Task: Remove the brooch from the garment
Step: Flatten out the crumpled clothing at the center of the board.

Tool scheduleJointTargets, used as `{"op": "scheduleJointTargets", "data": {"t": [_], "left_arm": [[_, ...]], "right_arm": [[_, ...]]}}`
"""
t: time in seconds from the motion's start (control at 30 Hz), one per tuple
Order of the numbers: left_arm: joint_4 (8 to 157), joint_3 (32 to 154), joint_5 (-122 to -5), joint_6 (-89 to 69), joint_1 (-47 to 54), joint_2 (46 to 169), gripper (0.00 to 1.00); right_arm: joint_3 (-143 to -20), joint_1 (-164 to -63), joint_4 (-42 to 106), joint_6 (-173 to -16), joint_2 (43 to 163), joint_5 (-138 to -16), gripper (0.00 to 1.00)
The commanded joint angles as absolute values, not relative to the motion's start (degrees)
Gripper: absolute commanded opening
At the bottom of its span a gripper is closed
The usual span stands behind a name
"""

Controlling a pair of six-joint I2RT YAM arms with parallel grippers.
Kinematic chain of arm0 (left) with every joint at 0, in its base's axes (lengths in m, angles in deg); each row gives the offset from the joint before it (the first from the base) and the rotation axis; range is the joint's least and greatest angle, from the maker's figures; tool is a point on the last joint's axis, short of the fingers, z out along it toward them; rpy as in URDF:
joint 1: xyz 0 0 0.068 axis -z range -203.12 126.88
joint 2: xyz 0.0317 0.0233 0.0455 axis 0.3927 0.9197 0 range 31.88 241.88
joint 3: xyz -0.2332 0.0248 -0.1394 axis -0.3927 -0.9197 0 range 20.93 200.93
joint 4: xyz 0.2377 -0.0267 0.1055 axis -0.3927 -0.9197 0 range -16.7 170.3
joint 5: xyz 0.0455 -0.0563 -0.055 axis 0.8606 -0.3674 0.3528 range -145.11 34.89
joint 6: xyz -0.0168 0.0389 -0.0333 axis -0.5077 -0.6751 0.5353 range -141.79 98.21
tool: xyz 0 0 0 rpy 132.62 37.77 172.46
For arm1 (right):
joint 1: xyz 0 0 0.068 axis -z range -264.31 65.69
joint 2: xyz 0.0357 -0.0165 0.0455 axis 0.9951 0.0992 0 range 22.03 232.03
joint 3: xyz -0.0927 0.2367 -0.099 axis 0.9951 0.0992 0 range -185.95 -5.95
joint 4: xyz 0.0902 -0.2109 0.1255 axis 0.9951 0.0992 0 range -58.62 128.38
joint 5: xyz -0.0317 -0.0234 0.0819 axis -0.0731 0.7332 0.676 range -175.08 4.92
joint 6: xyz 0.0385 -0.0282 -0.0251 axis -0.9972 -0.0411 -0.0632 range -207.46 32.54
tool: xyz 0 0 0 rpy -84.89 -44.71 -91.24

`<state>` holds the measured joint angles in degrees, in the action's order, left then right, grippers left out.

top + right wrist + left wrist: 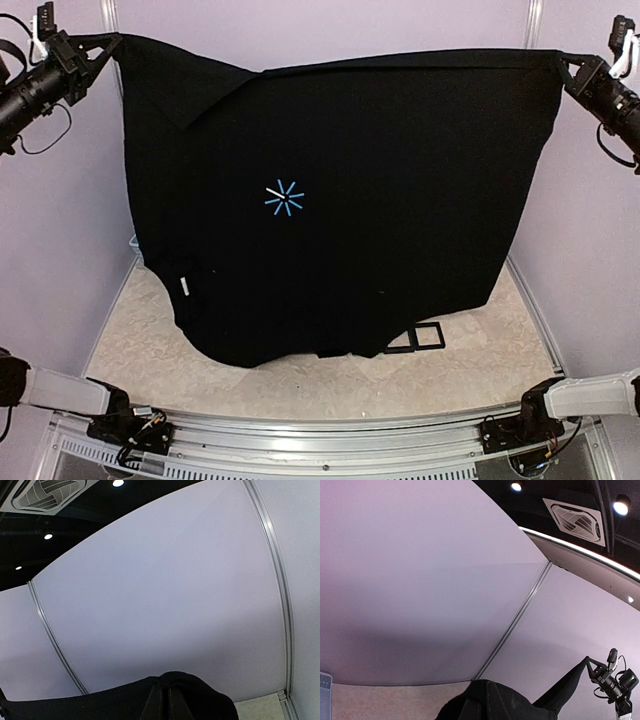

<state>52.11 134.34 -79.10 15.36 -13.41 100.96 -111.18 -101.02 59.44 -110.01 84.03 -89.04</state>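
Nearest the arm bases ran the rail [330, 440]. Beyond it the pale table [130, 345] lay far below both pincers. Small black frames [426, 336] rested on it beneath the right pincer's half of the cloth, partly hidden by the hem. A sliver of blue basket [133, 241] showed below the left pincer, behind the cloth's edge.

The garment [400, 200] hung as a wide black sheet between the two pincers, and its hem reached down about to the table. Whether it touched could not be told. The brooch [285, 197], a star of blue spokes with one white one, sat on the face of the cloth. It was below and to the right of the left pincer, nearer to that one than to the right.

Highest and farthest, the left pincer [108, 42] was clenched on the garment's upper left corner. The right pincer [562, 58] was clenched on the upper right corner. Each wrist view showed black fabric bunched at tightly closed jaws.

With both pincers occupied, neither could reach the brooch, so the step in hand looked like spreading the cloth to show it. To do this well, the top edge wanted holding level and taut. The sheet should then be lowered so the brooch landed face up on the table. Only then would the nearer left pincer be freed to take the brooch while the right pinned the cloth. Dropping a corner in mid-air would likely fold fabric over the brooch.
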Motion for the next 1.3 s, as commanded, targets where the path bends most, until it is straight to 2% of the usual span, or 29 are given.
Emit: {"op": "scheduleJointTargets", "data": {"t": [0.0, 0.2, 0.5, 0.7, 0.87, 1.03, 1.27], "left_arm": [[54.8, 134.4, -78.3, 15.4, -15.2, 108.4, 0.0], [63.0, 136.7, -83.9, 20.5, -19.9, 119.0, 0.0], [69.6, 159.0, -93.8, 26.8, -26.8, 137.8, 0.0], [73.5, 160.9, -96.4, 27.3, -27.9, 138.6, 0.0], [71.5, 143.4, -96.7, 20.8, -24.8, 127.6, 0.0], [60.6, 120.3, -87.8, 14.3, -15.3, 111.8, 0.0], [54.4, 82.5, -73.0, 28.6, 3.8, 92.5, 0.0]], "right_arm": [[-110.7, -101.4, 61.1, -114.0, 89.4, -96.9, 0.0], [-112.6, -100.5, 54.6, -118.0, 98.0, -98.2, 0.0], [-124.0, -91.2, 44.5, -121.3, 110.8, -85.4, 0.0], [-127.3, -85.6, 43.9, -120.6, 111.9, -80.0, 0.0], [-116.8, -85.1, 47.2, -119.1, 104.9, -78.8, 0.0], [-89.0, -85.1, 48.8, -120.0, 88.1, -81.1, 0.0], [-55.6, -85.1, 60.0, -121.0, 67.3, -87.1, 0.0]]}}
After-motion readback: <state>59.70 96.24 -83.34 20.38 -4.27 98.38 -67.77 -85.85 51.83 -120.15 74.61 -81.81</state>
